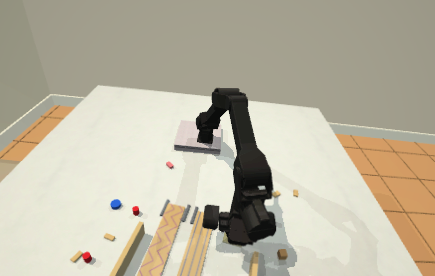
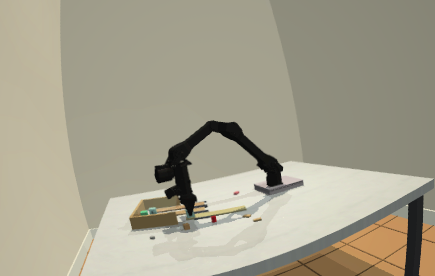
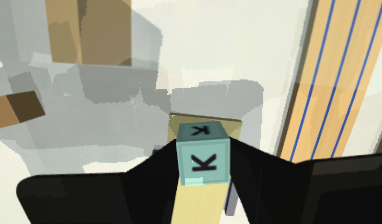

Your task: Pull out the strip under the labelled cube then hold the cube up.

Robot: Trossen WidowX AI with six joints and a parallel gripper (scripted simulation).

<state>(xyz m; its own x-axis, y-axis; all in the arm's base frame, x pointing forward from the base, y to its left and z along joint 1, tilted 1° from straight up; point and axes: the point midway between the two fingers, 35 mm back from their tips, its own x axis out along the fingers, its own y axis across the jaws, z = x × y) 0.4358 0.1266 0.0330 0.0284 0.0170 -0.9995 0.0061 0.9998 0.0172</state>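
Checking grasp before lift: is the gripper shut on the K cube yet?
Shut on it. In the wrist view both fingers press the K cube, which sits on its pale strip.

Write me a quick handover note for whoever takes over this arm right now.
Gripper: shut on the K cube, one finger on each side.
K cube: sits at the end of the plain pale strip, not lifted.
Blue-lined strip: lies to the right, untouched.
Done: cube gripped.
Left: the cube appears to be on its strip, so whether the strip was pulled out cannot be confirmed; then raise the cube and hold it up.
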